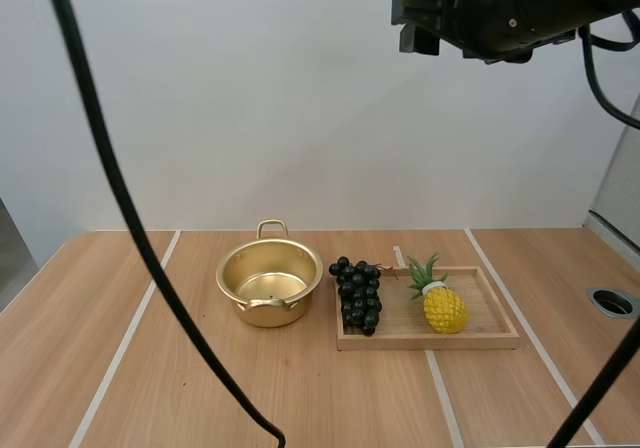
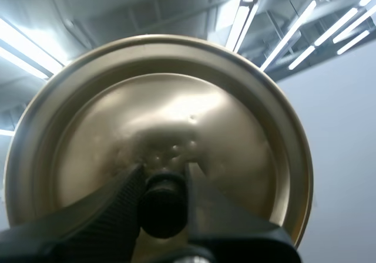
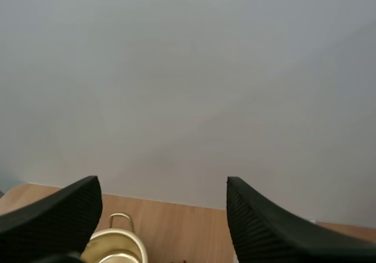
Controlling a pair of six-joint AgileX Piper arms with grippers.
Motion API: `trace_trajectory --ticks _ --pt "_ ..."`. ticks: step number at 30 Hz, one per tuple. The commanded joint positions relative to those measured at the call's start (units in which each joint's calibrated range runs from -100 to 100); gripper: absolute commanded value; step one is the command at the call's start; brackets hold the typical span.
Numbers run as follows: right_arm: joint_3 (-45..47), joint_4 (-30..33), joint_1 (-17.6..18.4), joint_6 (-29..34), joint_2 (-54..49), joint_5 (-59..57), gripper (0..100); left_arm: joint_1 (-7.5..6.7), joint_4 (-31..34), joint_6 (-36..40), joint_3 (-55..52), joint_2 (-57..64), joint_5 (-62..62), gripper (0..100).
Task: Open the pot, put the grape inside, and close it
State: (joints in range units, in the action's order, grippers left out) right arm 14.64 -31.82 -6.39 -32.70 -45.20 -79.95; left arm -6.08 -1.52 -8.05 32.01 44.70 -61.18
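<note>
1. Pot point(image 1: 269, 286): stands upright on the table point(image 1: 200, 388), uncovered. Its golden interior is exposed and holds nothing. One loop handle faces the wall, the other faces the camera.
2. Tray point(image 1: 490, 333): wooden, lies flat on the table just right of the pot. A narrow gap separates the two.
3. Grapes point(image 1: 358, 294): dark bunch, lies on the left end of the tray, the end nearest the pot. The bunch is outside the pot and no gripper touches it. Its far end reaches the tray's back rim.
4. Pineapple point(image 1: 444, 308): yellow with green leaves, lies on the tray to the right of the grapes and apart from them.
5. Left gripper point(image 2: 163, 175): the two fingers are closed narrow on the black knob point(image 2: 163, 207) of the lid point(image 2: 158, 98), one finger on each side of it. The lid is carried clear of the pot; the left wrist view looks at its golden knob side.
6. Right gripper point(image 1: 415, 23): raised high above the table, over the tray area in the high view and well apart from every object. The right wrist view shows the fingers point(image 3: 53, 216) spread wide, ribbed faces turned to each other, with nothing between them. The pot's rim and far handle show beyond one finger.
</note>
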Motion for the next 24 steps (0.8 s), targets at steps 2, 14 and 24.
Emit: trace_trajectory --ticks 2,14,24 --pt "-0.4 -3.2 -0.2 -0.1 4.9 -6.0 100 0.00 0.1 1.2 7.5 0.7 3.8 0" --pt "-0.4 -3.0 2.7 -0.1 14.5 -11.7 100 0.00 -0.1 1.2 12.7 0.7 2.1 0" --pt "-0.4 4.7 5.9 0.0 18.3 -10.3 100 0.00 -1.5 1.2 12.7 0.3 1.7 0"
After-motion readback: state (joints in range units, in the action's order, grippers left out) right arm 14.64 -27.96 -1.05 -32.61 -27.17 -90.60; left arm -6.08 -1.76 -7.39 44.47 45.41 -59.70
